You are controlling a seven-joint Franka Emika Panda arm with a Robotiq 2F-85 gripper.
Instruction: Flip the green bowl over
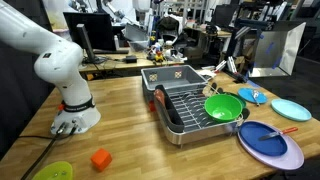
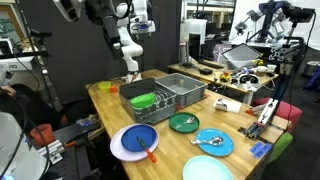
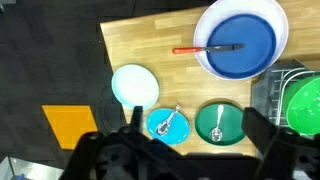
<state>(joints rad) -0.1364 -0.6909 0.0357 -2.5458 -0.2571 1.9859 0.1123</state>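
Gripper (image 3: 192,128) high over the wooden table (image 3: 150,45), facing straight down. Dark fingers (image 3: 133,122) spread wide apart, nothing between them.

Green bowl (image 3: 306,105) at the right edge of the wrist view, cut off by the frame, lying inside the grey dish rack (image 3: 268,95) and well apart from the gripper. Same green bowl (image 1: 223,106) in an exterior view at the right end of the rack, hollow side apparently turned up and toward the camera, resting on the wire bars. From the opposite side, green bowl (image 2: 144,100) in the left part of the rack.

Dark green plate (image 3: 218,122) just left of the rack in the wrist view, spoon (image 3: 216,128) lying on it. Small teal plate (image 3: 167,123) just beside it to the left, also carrying a spoon. Pale blue plate (image 3: 135,85) a little farther left, bare. Blue plate (image 3: 245,40) stacked on a larger lavender plate (image 3: 207,25), red-handled utensil (image 3: 195,49) laid across both.

White arm (image 1: 60,65) rising from its base at the far left of the table in an exterior view. Orange block (image 1: 100,158) on the near left of the tabletop, lime dish (image 1: 52,172) at the near left edge, both well apart from the rack.
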